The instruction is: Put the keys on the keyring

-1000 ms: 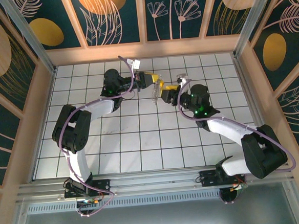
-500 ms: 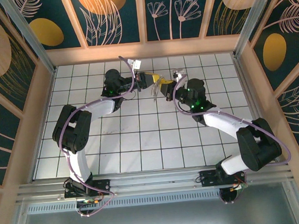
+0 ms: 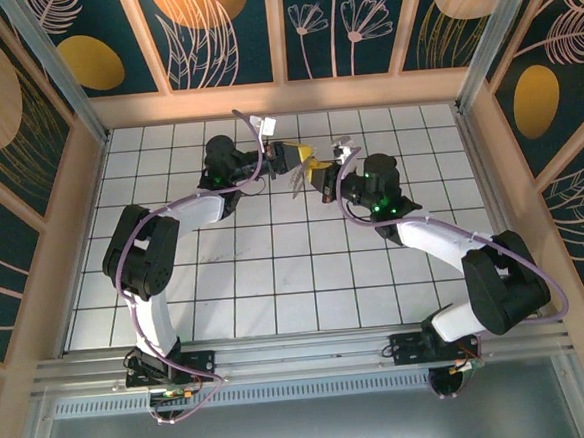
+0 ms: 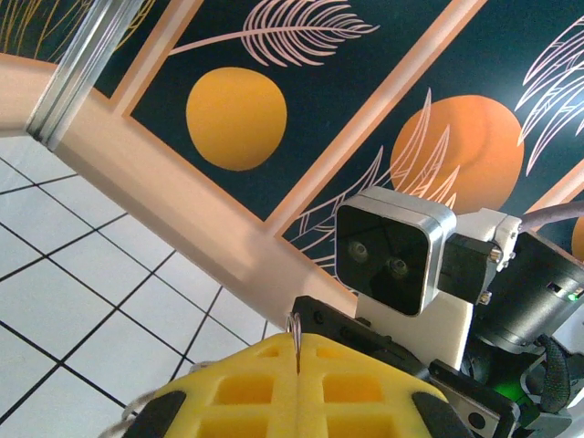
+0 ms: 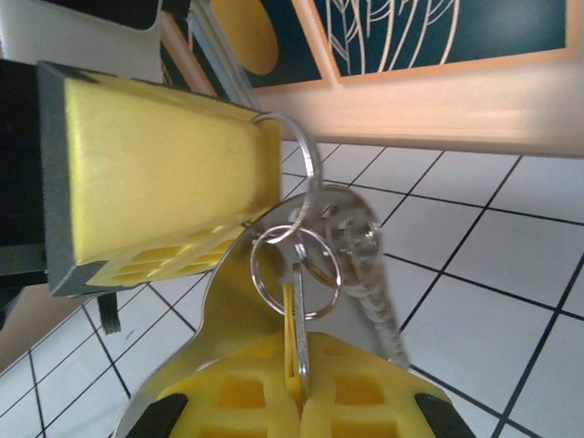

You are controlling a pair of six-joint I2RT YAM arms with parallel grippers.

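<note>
I see my left gripper (image 4: 297,345) pinched shut on the keyring (image 5: 313,173), and my right gripper (image 5: 297,370) clamped on a key close to it.

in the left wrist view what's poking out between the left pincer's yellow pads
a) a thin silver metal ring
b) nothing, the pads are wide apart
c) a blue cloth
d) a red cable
a: the edge of a thin silver metal ring sticks up out of the seam of the left pincer, whose yellow pads are pressed together on it.
</note>
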